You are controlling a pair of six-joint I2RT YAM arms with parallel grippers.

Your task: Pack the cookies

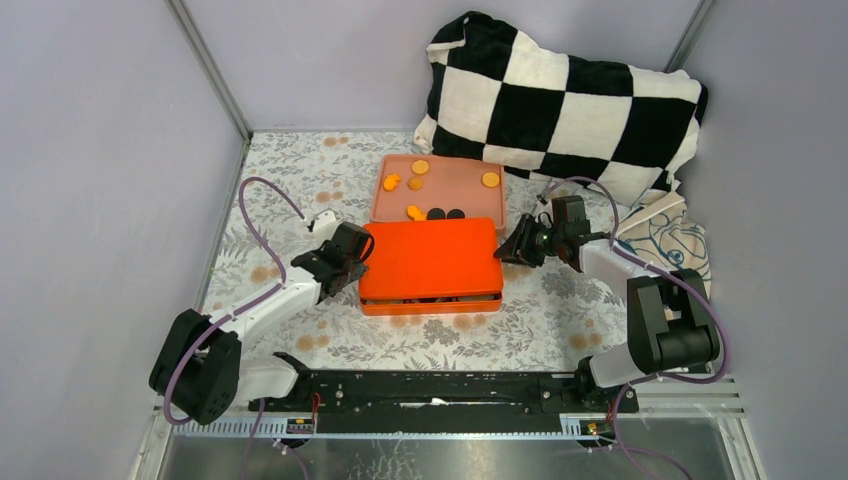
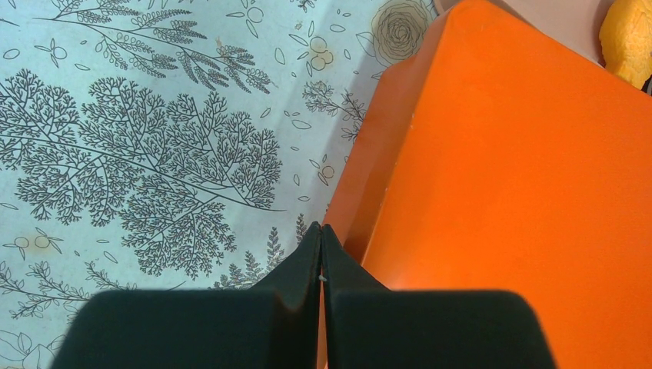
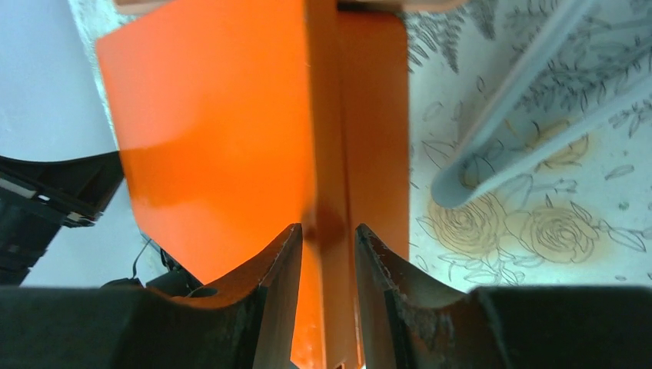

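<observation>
1. I am looking down on a bench (image 1: 290, 190) under a pale cloth printed with leaves and roses, shut in by plain grey walls (image 1: 100, 150). A black-and-white checked pillow (image 1: 560, 100) leans in the far right corner, with a printed cloth (image 1: 665, 235) below it.
2. The cookies (image 1: 420, 166) lie loose in a shallow pink tray (image 1: 455, 190) at the far middle. A handful of orange ones are scattered about, and two black ones sit side by side at its near edge.
3. Just in front of the tray sits an orange box (image 1: 430, 305) with its orange lid (image 1: 430, 258) on top. From either claw, the cookies lie on the far side of that lid.
4. The left claw (image 1: 360, 258) is at the box's left end with its fingers pressed together and nothing between them. Its tip is right at the lid's edge (touching or not, I cannot tell).
5. The right claw (image 1: 503, 252) is at the right end. Its fingers are part-way apart and pinch the lid's edge between them.
6. Only the overhead view shows the whole batch. The left wrist view shows its claw (image 2: 321, 234), the cloth-covered bench (image 2: 154, 154), the lid (image 2: 523, 192) and one orange cookie (image 2: 627, 38) in the corner. The right wrist view shows the pinch itself (image 3: 328, 238), which the overhead view hides.
</observation>
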